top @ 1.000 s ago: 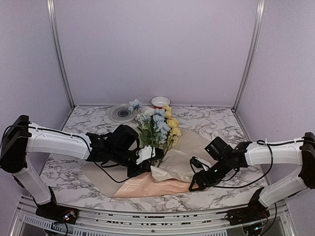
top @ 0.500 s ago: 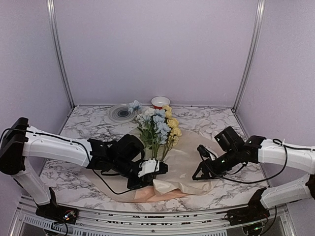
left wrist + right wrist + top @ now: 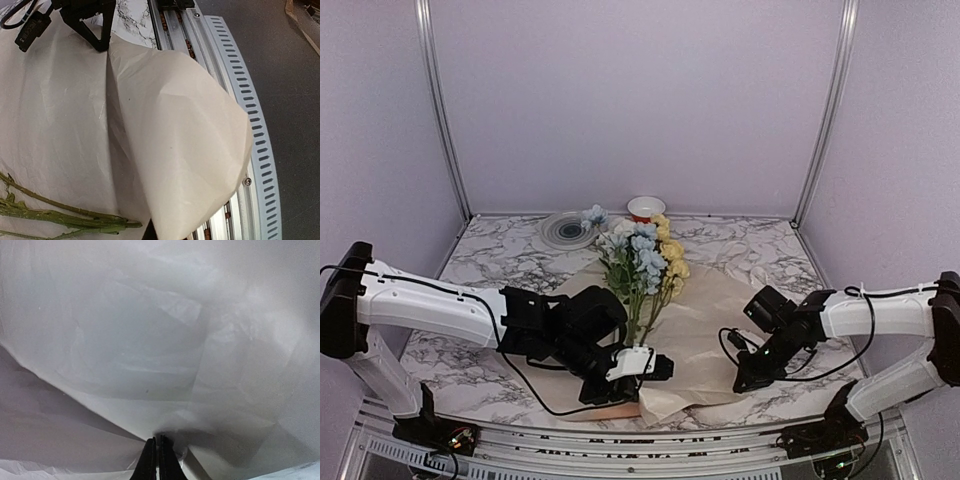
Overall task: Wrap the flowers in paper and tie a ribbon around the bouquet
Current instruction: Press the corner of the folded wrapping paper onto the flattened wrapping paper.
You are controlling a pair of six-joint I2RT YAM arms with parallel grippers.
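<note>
Right gripper is clamped fully closed on a crease of the paper at its near right edge, and the wrinkles run straight into the tips. Left gripper is closed as well, pinching the near corner and holding that flap up and curled over by the front edge of the table. The paper's thin, matte, peachy-beige and crinkly, spread mid-table. The flowers lie on it, green stems near, blue and yellow blooms pointing far.
</note>
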